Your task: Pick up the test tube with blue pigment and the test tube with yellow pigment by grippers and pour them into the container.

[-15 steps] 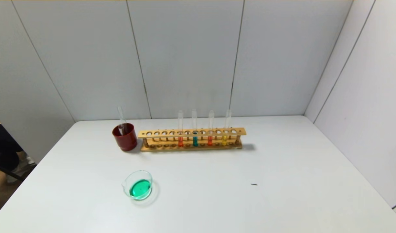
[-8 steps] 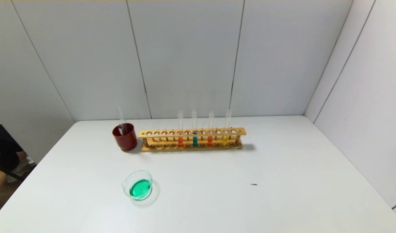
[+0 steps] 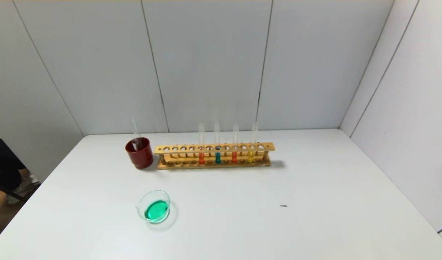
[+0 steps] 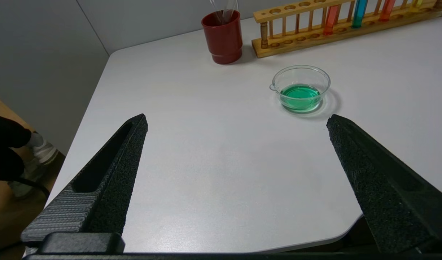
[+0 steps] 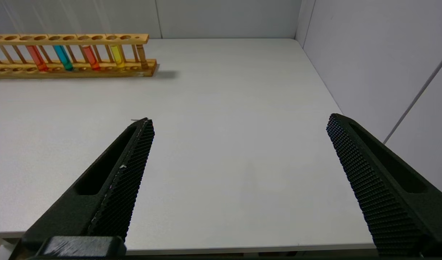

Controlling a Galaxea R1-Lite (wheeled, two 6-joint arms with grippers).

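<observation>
Pale grey wall panels enclose a smooth white worktop (image 3: 314,187) with rounded corners. Near its far edge stands a wooden test-tube rack (image 3: 214,156), a long two-tier frame with a row of round holes, used below as the landmark. Four slender clear glass tubes stand upright in the rack. The test tube with blue pigment (image 3: 217,144) holds a short teal-blue column at its round bottom; the test tube with yellow pigment (image 3: 252,144), nearer the rack's right end, holds a short yellow column. Two orange-red tubes (image 3: 201,145) flank the blue one.

Just beside the rack's left end sits a dark red opaque cup (image 3: 139,153), cylindrical, with clear glass tubing leaning inside. In front of the rack's left end, well apart from it, lies the container (image 3: 154,206), a low round clear glass dish with a pouring lip, holding a shallow pool of green liquid.

Left gripper (image 4: 235,121): black, rough-textured tapered fingers (image 4: 112,173) spread wide, grasping nothing, over the worktop's near edge in front of the container. Right gripper (image 5: 239,122): black fingers (image 5: 123,173) with a fine gridded face, likewise released, over the near edge in front of the rack's right end.
</observation>
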